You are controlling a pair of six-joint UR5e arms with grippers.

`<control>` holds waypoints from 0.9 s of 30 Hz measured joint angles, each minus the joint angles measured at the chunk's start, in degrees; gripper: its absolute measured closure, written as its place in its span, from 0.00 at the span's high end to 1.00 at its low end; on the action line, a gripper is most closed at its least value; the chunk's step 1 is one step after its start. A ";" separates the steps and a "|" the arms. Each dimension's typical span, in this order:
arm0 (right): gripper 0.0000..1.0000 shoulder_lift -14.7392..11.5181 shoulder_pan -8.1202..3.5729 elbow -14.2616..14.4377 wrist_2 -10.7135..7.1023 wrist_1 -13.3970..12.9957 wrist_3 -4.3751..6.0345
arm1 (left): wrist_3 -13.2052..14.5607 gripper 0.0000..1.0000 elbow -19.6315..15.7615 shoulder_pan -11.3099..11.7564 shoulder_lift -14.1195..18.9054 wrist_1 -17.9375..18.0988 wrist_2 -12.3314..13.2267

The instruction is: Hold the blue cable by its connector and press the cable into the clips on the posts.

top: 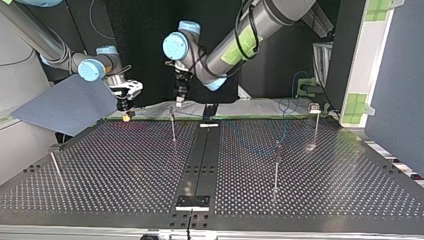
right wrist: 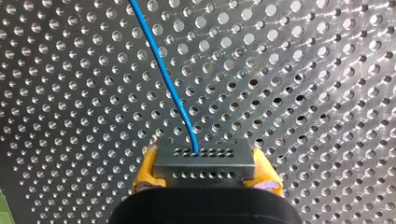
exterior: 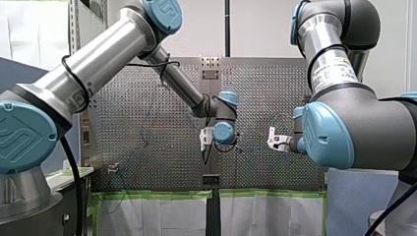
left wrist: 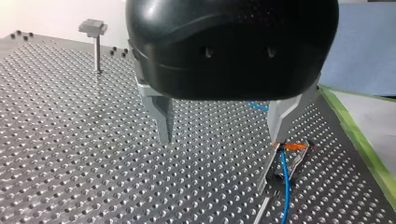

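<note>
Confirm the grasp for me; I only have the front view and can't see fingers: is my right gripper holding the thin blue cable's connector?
Observer: Yes; the right wrist view shows your right gripper, yellow pads shut on the dark grey rectangular connector, the thin blue cable leading ahead.
Operator: And the other arm?
Observer: Your left gripper is open, metal fingers apart, holding nothing.
Operator: Any clip nearby?
Observer: A slim metal post's clip, the cable running along it, sits beside one finger.

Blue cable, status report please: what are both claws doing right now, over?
Right gripper shut on connector. Left gripper open, empty, over table. Blue cable runs from connector; post close beside left gripper.
</note>
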 joint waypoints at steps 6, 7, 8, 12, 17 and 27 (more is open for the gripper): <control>0.00 0.03 0.03 0.00 0.00 0.34 0.00 | -0.40 1.00 -3.23 -0.18 3.23 -2.73 -1.57; 0.00 0.03 0.03 0.01 0.00 0.38 0.00 | -0.56 1.00 -3.74 -0.30 3.74 -3.19 -2.00; 0.00 0.03 0.03 0.00 0.00 0.43 0.00 | -0.81 1.00 -4.39 -0.45 4.38 -3.70 -2.40; 0.00 0.05 0.02 0.00 0.00 0.56 0.00 | -2.15 1.00 -6.52 -0.73 6.52 -4.57 -2.59; 0.00 0.05 0.02 0.00 0.00 0.58 0.00 | -2.10 1.00 -9.35 -0.84 9.34 -5.11 -3.18; 0.00 0.04 0.01 0.01 0.00 0.57 0.00 | -1.97 1.00 -15.16 -1.00 15.16 -3.42 -4.51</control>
